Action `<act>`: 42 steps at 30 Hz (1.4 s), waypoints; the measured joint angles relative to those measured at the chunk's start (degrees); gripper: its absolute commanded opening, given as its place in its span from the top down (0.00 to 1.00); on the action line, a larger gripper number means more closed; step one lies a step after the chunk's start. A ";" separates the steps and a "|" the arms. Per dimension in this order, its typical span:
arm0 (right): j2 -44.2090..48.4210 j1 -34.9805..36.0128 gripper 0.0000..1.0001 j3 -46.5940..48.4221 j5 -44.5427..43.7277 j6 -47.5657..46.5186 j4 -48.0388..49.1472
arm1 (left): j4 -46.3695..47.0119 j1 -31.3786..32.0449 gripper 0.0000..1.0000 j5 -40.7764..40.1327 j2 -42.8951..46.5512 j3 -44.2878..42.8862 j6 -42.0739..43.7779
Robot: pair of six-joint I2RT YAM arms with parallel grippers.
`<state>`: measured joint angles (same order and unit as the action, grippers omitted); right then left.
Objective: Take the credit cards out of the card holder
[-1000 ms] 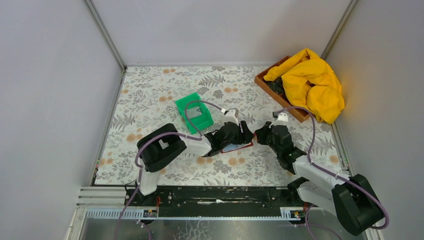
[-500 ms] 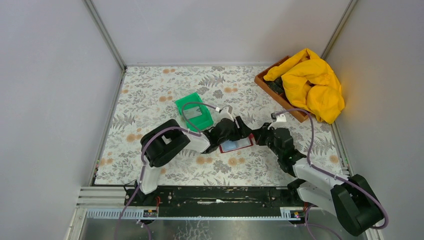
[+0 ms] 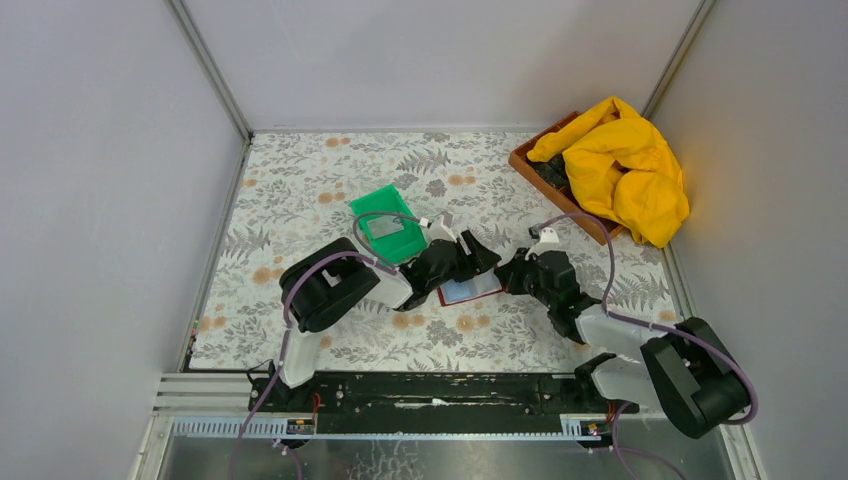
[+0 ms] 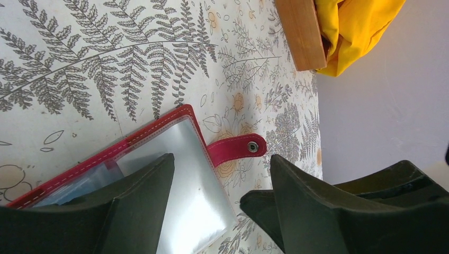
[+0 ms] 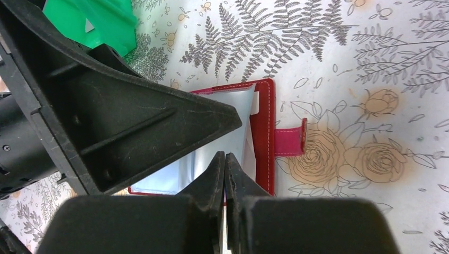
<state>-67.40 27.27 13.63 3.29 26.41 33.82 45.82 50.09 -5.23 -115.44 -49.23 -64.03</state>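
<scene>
The dark red card holder [image 3: 468, 292] lies open on the floral table, its pale blue-grey sleeves up. My left gripper [image 3: 478, 252] is open over it. In the left wrist view [image 4: 222, 157] one finger [image 4: 138, 203] rests over the sleeve [image 4: 185, 174] and the other stands beyond the snap strap [image 4: 239, 148]. My right gripper [image 3: 512, 276] is shut, its tips [image 5: 224, 154] over the sleeve [image 5: 209, 159] near the holder's red edge [image 5: 263, 143]. I cannot tell whether it pinches anything. A grey card [image 3: 386, 226] lies in the green bin [image 3: 392, 205].
A wooden tray [image 3: 530, 165] with a yellow cloth [image 3: 625, 165] stands at the back right and shows in the left wrist view [image 4: 302, 32]. The green bin also shows in the right wrist view [image 5: 90, 21]. White walls close in the table on three sides.
Both grippers have shifted a little; the card holder has stayed in place. The right gripper has come in over the holder's right side.
</scene>
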 measured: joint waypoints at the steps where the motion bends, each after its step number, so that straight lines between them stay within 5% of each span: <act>1: -0.92 0.00 1.00 0.39 0.61 0.04 0.09 | 0.04 0.00 0.25 0.00 0.00 0.00 -0.17; 11: -8.37 0.00 1.00 3.76 1.64 1.25 -1.75 | 0.31 0.00 0.24 0.33 0.63 0.39 -0.24; 23: -14.56 0.00 1.00 9.75 0.20 2.43 -7.54 | -7.48 0.20 0.24 -1.68 13.46 1.64 7.08; 42: -16.02 0.00 1.00 11.63 0.24 2.60 -8.81 | -37.03 9.90 0.23 -23.96 25.05 8.07 -3.19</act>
<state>-83.42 27.27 25.26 3.53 29.02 25.02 8.80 59.99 -29.19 -90.39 -41.17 -67.22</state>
